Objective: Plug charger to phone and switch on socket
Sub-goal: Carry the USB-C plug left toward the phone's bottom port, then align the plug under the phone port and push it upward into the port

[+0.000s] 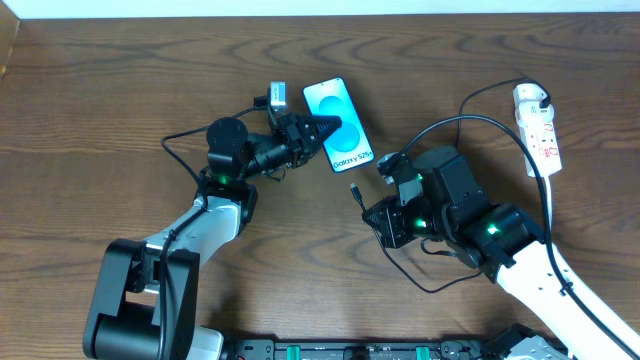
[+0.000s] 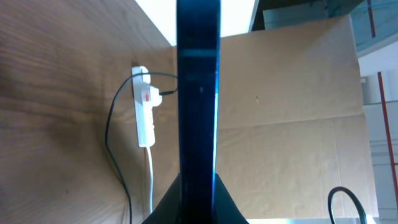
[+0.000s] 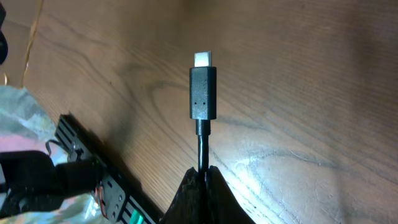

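The phone (image 1: 340, 124) is held above the table's back centre, light-blue screen up. My left gripper (image 1: 325, 130) is shut on the phone's left edge; in the left wrist view the phone (image 2: 198, 93) shows edge-on as a dark blue bar between the fingers (image 2: 198, 196). My right gripper (image 1: 372, 203) is shut on the black charger cable (image 1: 470, 125), and its plug tip (image 1: 355, 189) points toward the phone's lower end, a short gap away. In the right wrist view the plug (image 3: 203, 90) sticks up from the closed fingers (image 3: 204, 173). The white socket strip (image 1: 538, 128) lies at the far right, and it also shows in the left wrist view (image 2: 144, 106).
The charger cable loops from the socket strip past my right arm. A white cord (image 2: 151, 180) runs from the strip. A small grey-white block (image 1: 277, 96) on my left arm sits left of the phone. A cardboard sheet (image 2: 292, 112) stands beyond the table edge. A black rail (image 1: 350, 350) runs along the front.
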You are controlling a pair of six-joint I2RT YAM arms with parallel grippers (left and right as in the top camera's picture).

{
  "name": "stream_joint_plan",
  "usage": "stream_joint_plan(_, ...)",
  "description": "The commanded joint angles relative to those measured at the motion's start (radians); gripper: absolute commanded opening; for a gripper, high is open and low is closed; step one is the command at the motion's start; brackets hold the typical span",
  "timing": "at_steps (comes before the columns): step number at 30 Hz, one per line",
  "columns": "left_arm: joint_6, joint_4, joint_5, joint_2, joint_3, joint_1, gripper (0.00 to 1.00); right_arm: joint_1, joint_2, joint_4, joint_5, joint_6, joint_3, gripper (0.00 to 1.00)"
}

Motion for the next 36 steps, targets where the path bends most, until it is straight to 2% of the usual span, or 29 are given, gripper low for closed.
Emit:
stream_joint_plan(1,0.003,0.018,-0.013,-0.009,0.036,0.019,0.07,0.006,-0.008,0.021,0.014,0.043,-0.005,0.01)
stream_joint_plan(18,0.017,0.018,0.045,-0.009,0.036,0.035,0.07,0.006,-0.008,0.067,0.064,0.004,-0.005,0.01)
stream_joint_plan(36,0.044,-0.001,0.045,-0.009,0.036,0.035,0.07,0.009,-0.008,0.093,0.052,-0.034,-0.005,0.01)
